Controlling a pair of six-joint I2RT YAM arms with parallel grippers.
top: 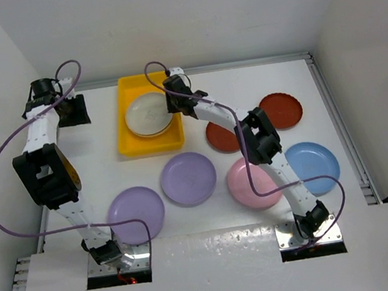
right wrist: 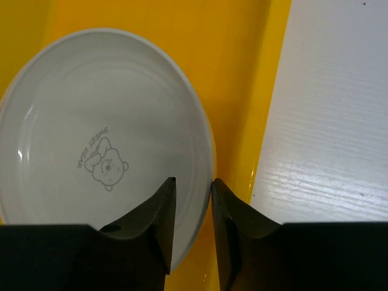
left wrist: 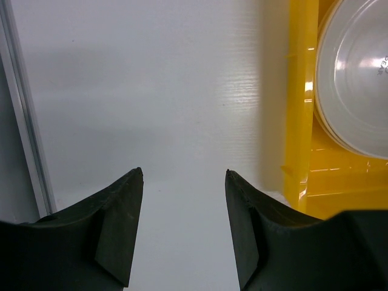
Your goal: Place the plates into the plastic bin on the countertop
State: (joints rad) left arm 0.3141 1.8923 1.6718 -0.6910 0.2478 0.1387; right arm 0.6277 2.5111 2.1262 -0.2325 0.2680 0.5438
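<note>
inside the yellow bin (right wrist: pixel 242 73), cream plate (right wrist: pixel 103 151) flat, face-up; right hand (right wrist: pixel 193 182) barely parted astride its rim

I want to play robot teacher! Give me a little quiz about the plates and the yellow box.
1. Count: how many plates lie on the table, outside the bin?
2. True or false: the left gripper holds a plate.
3. Pick one: the plate in the bin, under the right gripper, is A blue, B cream, C pink.

Key
1. Six: two lavender, one pink, one blue, two brown-red.
2. False: it is open and empty, beside the bin.
3. B.
</note>
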